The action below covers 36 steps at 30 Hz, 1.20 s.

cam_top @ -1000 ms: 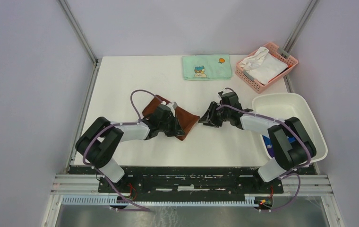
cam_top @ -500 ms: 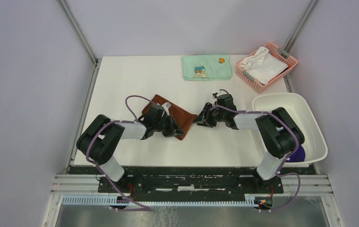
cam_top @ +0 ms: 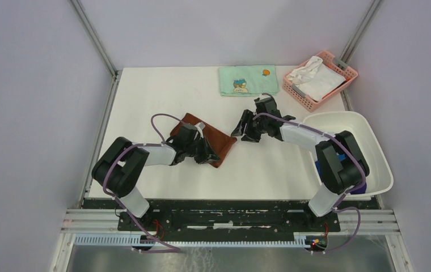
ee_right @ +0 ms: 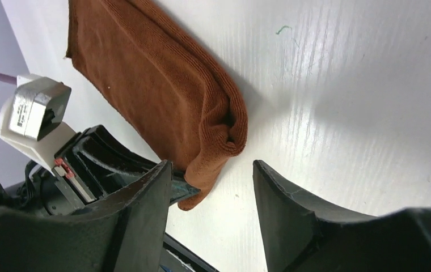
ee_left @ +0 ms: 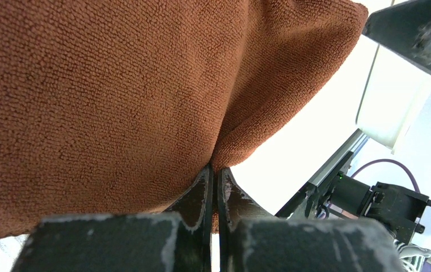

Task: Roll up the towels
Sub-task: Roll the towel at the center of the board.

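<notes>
The brown towel (cam_top: 218,141), terry, folded double, lies on the tabletop (cam_top: 162,90) left of centre, its near end bunched up and pinched in the left gripper. The blue towel (cam_top: 319,168) and purple towel (cam_top: 361,185) peek from the tub (cam_top: 338,115) at right, mostly hidden.

terry towel (cam_top: 223,143): rust-brown, plain, no print
table (cam_top: 162,96): white, faint grain streaks in the right wrist view
printed towel (cam_top: 248,80): pale green, small cartoon print, orange spot in one corner
basket (cam_top: 298,96): pink, slotted walls
cloth (cam_top: 318,79): white
tub (cam_top: 355,127): white
left arm (cam_top: 123,165): black, pale grey link, purple cable
right arm (cam_top: 338,164): same colours
</notes>
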Available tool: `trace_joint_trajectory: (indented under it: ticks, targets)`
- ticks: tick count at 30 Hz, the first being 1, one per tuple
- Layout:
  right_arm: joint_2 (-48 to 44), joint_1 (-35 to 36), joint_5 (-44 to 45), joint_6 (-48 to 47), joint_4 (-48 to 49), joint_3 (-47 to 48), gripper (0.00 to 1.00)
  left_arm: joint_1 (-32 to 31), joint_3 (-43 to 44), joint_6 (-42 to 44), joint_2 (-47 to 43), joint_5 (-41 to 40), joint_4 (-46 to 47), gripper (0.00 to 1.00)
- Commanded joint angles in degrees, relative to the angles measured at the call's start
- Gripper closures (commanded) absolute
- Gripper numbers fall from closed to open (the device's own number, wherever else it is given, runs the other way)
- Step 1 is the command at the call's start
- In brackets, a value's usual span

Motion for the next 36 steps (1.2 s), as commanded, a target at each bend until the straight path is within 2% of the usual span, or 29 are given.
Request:
trace_joint_trajectory:
  ticks: [1, 10, 16, 22, 27, 29, 32, 36]
  targets:
    - [2.4, 1.9, 5.7, -0.1, -9.0, 6.2, 0.37, 0.3, 1.5, -0.1, -0.9, -1.3, -1.3, 0.97]
    - [8.9, 4.2, 8.8, 0.2, -15.5, 12.8, 0.41, 0.3, 1.4, 0.3, -1.4, -1.9, -1.6, 0.97]
    - [10.7, 4.3, 13.3, -0.4, -19.5, 13.9, 0.53, 0.2, 1.1, 0.2, -1.9, -1.4, -1.7, 0.97]
    - [10.2, 4.3, 16.9, -4.8, -28.5, 18.1, 0.73, -2.3, 2.0, -0.7, -2.5, 0.4, -1.3, 0.97]
    - [8.6, 4.2, 19.9, -8.3, -35.7, 21.9, 0.78, -4.4, 2.2, -1.7, -3.7, 1.9, -1.2, 0.97]
    - [9.6, 4.2, 20.8, -9.8, -39.0, 24.5, 0.77, -4.3, 1.5, -2.5, -4.5, 2.9, -0.2, 0.97]
    - [11.7, 4.2, 20.4, -11.3, -40.3, 27.5, 0.68, -3.9, 1.4, -2.9, -5.3, 2.8, -0.4, 0.97]
    - [11.1, 4.2, 15.6, -11.5, -35.2, 27.1, 0.5, -2.5, 1.1, -4.0, -4.3, 1.6, -0.3, 0.97]
